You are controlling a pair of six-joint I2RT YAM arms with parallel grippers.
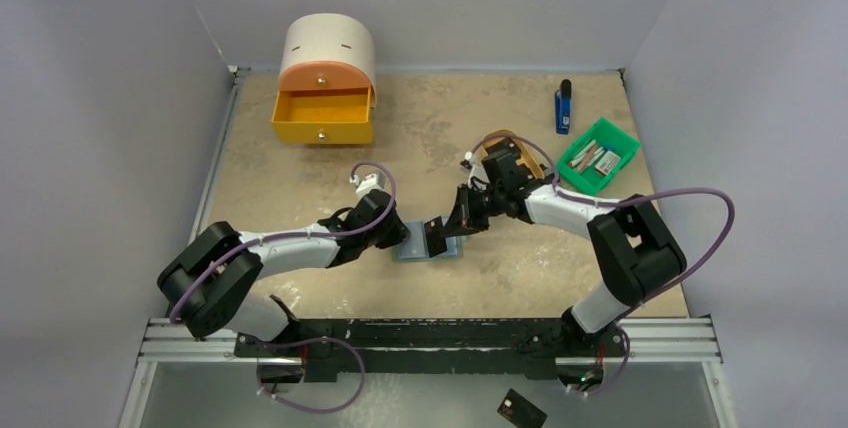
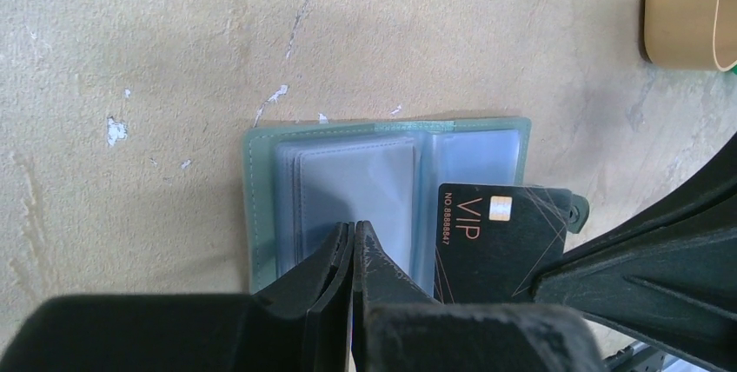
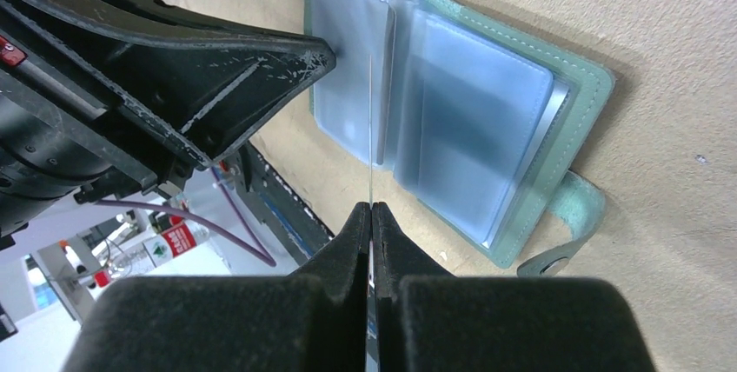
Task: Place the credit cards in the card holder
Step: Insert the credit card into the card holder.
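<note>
The grey-green card holder (image 1: 418, 248) (image 2: 261, 207) (image 3: 474, 102) lies open on the table, pale blue pockets up. My left gripper (image 1: 402, 237) (image 2: 355, 226) is shut, and its tips rest on the holder's left pocket with nothing between them. A black credit card (image 1: 436, 236) (image 2: 495, 246) marked VIP is pinched in my shut right gripper (image 1: 458, 222) (image 3: 371, 207). The card stands on edge over the right-hand pockets, a thin line (image 3: 371, 120) in the right wrist view with its far edge at the pockets near the fold. Another black card (image 1: 521, 408) lies below the table's near edge.
An orange and yellow drawer unit (image 1: 322, 108) stands at the back left with its drawer open. A blue lighter-like stick (image 1: 564, 108) and a green bin (image 1: 598, 156) sit at the back right. A tan tray (image 1: 512, 140) (image 2: 691, 7) lies behind my right wrist.
</note>
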